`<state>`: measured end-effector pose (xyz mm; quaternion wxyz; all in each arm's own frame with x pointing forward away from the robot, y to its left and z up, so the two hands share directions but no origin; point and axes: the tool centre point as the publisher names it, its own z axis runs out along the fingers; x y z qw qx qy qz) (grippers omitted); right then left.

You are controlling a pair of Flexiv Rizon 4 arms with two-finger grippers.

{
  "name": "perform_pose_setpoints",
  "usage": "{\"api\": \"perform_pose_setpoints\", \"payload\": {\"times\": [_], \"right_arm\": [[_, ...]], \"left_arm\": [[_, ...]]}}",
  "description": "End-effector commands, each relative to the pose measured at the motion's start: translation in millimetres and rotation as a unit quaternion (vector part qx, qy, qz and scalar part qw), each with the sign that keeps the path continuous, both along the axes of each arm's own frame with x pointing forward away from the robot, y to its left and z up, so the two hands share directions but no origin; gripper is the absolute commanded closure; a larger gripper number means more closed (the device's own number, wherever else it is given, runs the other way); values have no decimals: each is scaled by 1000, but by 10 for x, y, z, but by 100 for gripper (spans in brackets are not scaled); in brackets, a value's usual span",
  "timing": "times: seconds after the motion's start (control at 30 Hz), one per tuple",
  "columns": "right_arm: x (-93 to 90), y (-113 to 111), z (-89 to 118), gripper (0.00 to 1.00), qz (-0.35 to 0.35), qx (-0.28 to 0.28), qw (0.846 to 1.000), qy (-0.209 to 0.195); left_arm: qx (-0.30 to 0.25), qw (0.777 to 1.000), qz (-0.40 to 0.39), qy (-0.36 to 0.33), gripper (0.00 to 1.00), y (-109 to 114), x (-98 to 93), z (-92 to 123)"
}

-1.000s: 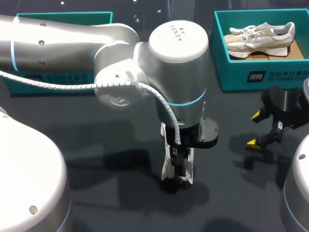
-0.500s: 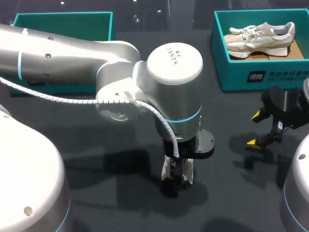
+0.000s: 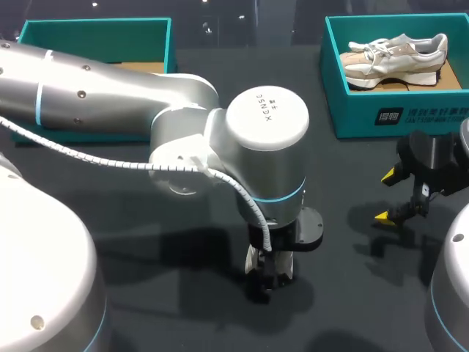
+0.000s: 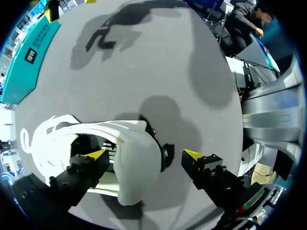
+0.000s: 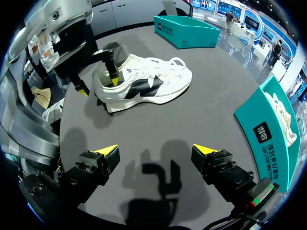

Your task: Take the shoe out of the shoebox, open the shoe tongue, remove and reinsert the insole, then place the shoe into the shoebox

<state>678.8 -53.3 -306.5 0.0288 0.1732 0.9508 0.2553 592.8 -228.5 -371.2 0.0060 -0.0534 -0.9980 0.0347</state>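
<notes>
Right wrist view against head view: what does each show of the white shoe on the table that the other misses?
Only the right wrist view: the whole white shoe with a black side mark, and the left gripper with one yellow tip inside its heel opening, the other outside. Only the head view: the whole span of the silver left arm, hiding most of that shoe. Both: the open right gripper and the teal shoebox holding a beige shoe.

We saw a dark grey table (image 3: pixel 183 308) spread beneath everything. At its far right corner stood a second teal box (image 3: pixel 352 117), and inside it a beige and white sneaker (image 3: pixel 396 55) lay on brown card, laces loose.
</notes>
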Motion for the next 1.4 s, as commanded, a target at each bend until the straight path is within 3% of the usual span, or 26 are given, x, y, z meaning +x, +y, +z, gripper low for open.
{"api": "perform_pose_setpoints", "payload": {"times": [0.03, 0.2, 0.47, 0.67, 0.9, 0.97, 1.1, 1.13, 1.17, 1.4], "right_arm": [[-22, 2, 8, 0, -1, -2, 1000, -1], [-22, 2, 8, 0, -1, -2, 1000, -1], [-22, 2, 8, 0, -1, -2, 1000, -1], [-22, 2, 8, 0, -1, -2, 1000, -1], [-22, 2, 8, 0, -1, -2, 1000, -1], [-22, 2, 8, 0, -1, -2, 1000, -1], [-22, 2, 8, 0, -1, -2, 1000, -1], [-22, 2, 8, 0, -1, -2, 1000, -1], [-22, 2, 8, 0, -1, -2, 1000, -1], [-22, 2, 8, 0, -1, -2, 1000, -1]], "left_arm": [[12, 1000, 3, 3, 0, -91, 11, -49], [19, 1000, 6, 5, 3, -99, 26, -75], [26, 1000, -5, 8, 31, -65, 5, -70], [31, 999, -17, 10, 24, -26, -23, -67], [38, 999, -29, 13, 30, -10, -20, -111], [40, 999, -32, 15, 37, -12, -18, -128], [42, 998, -37, 16, 59, -14, -22, -139], [42, 998, -40, 16, 75, -14, -27, -138], [41, 998, -42, 16, 100, -14, -31, -132], [33, 997, -60, 26, 100, 17, -52, -50]]}}
